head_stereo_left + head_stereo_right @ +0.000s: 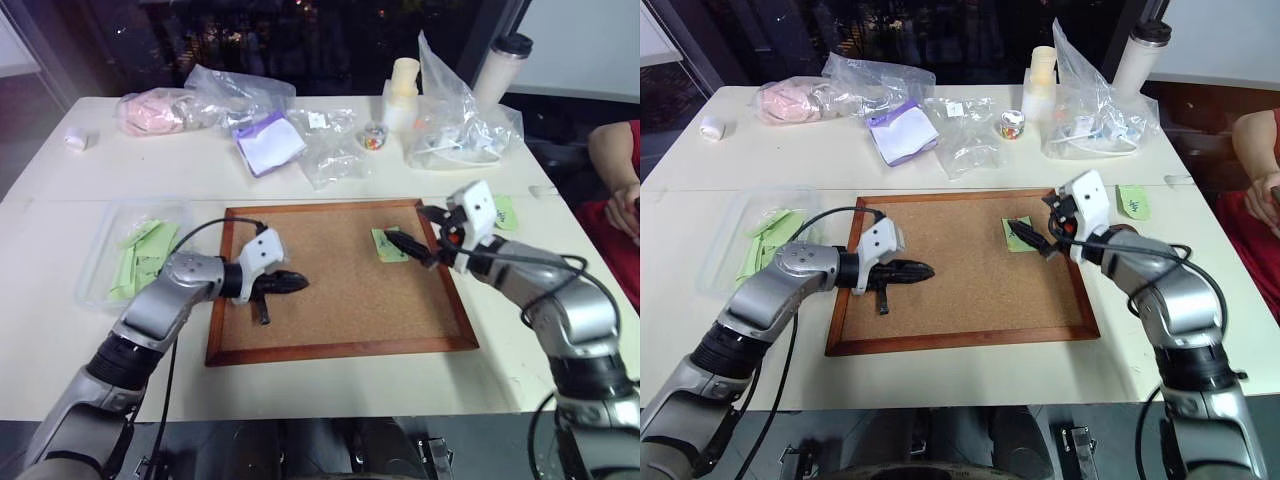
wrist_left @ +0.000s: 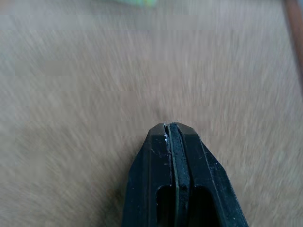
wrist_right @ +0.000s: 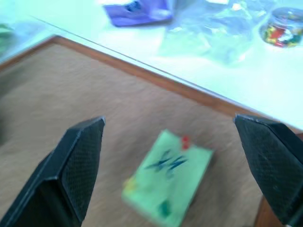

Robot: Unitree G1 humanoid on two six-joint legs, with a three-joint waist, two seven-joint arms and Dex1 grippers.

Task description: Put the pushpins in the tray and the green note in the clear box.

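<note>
Green note (image 3: pixel 166 181) sits on the corkboard (image 1: pixel 330 330), toward its right end, pinned by small pushpins: red (image 3: pixel 185 140), yellow, green. Paper is thin, limp, tears easily; pins are tiny, hard, slippery, so I'd pinch each by the head and pull straight out, then lift the note by a free edge. Right hand (image 1: pixel 424 236) hovers just by it, fingers wide apart. Left hand (image 1: pixel 290 283) is pressed together, empty, over bare cork. Clear box (image 1: pixel 100 262) lies left of the board on the white worktop (image 1: pixel 300 385); clutter at the back.
</note>
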